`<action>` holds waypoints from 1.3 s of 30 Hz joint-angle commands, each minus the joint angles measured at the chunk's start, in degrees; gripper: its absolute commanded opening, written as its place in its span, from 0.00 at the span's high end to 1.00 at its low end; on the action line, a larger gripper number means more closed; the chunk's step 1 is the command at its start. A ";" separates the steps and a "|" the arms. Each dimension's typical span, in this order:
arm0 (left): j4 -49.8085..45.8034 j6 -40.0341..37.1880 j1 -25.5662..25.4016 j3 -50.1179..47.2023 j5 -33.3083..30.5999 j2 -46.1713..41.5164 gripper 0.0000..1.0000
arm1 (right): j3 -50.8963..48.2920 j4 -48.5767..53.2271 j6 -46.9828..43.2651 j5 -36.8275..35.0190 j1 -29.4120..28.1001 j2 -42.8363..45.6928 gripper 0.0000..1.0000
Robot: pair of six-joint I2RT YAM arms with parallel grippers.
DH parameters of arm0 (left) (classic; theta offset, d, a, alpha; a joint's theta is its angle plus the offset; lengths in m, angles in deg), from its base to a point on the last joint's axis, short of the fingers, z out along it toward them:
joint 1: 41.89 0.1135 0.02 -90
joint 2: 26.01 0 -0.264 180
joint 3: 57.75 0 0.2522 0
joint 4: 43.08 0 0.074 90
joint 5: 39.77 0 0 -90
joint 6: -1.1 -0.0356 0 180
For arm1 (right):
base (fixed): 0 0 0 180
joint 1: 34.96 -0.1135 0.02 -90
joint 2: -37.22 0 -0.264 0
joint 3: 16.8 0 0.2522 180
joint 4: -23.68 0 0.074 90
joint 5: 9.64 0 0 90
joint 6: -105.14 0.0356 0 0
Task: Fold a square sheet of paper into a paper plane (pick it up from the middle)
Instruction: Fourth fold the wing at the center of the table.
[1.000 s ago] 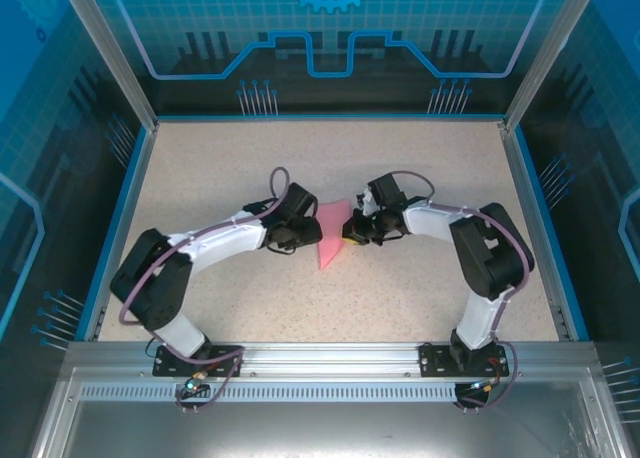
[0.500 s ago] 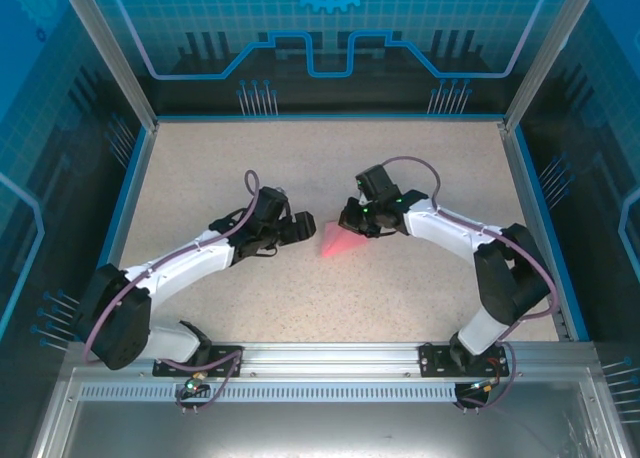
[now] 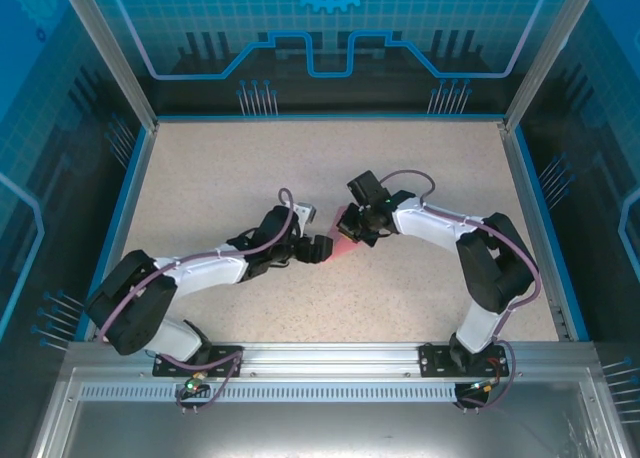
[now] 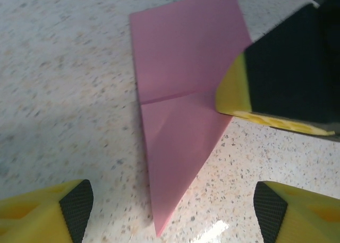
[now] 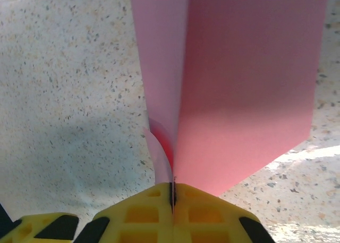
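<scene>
Between my two grippers, on the speckled tabletop (image 3: 220, 178), sits the thin pink-red folded paper sheet (image 4: 175, 94), point toward my left gripper (image 4: 172, 208), jaws wide apart. My right gripper (image 5: 171, 192) is pinched on its edge. It looks light, limp, crease-prone; best held along the centre fold.

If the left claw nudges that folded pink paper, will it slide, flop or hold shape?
Likely floppy: the folded pink paper is thin, and its layers bow apart near the right claw pinching it. Probably very light, so a nudge from the open left claw would swing it rather than meet resistance.
</scene>
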 commanded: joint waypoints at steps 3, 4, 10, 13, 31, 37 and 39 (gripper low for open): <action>14.57 -10.29 -1.40 -3.87 0.43 4.44 0.19 | -0.73 2.14 5.07 3.19 1.94 -0.52 1.00; 16.23 -11.46 -1.56 -4.09 0.78 5.34 0.20 | -0.62 2.19 5.50 3.83 2.23 -0.73 1.00; 27.62 -18.14 -2.15 -5.90 5.98 10.50 0.23 | 0.13 1.75 6.65 8.58 3.08 -2.26 1.00; 28.47 -20.07 -2.07 -4.53 5.95 12.49 0.25 | 0.71 2.32 6.62 10.03 3.32 -2.78 1.00; 26.76 -22.89 -2.07 -3.26 5.33 15.57 0.72 | 2.15 3.73 4.76 15.12 4.16 -4.46 0.77; 26.70 -22.48 -2.12 -3.30 5.75 15.56 0.78 | 2.68 4.98 3.60 14.25 4.99 -4.23 0.71; 26.47 -21.87 -2.07 -3.31 5.97 15.78 0.79 | 3.30 5.77 2.48 14.13 5.47 -4.36 0.69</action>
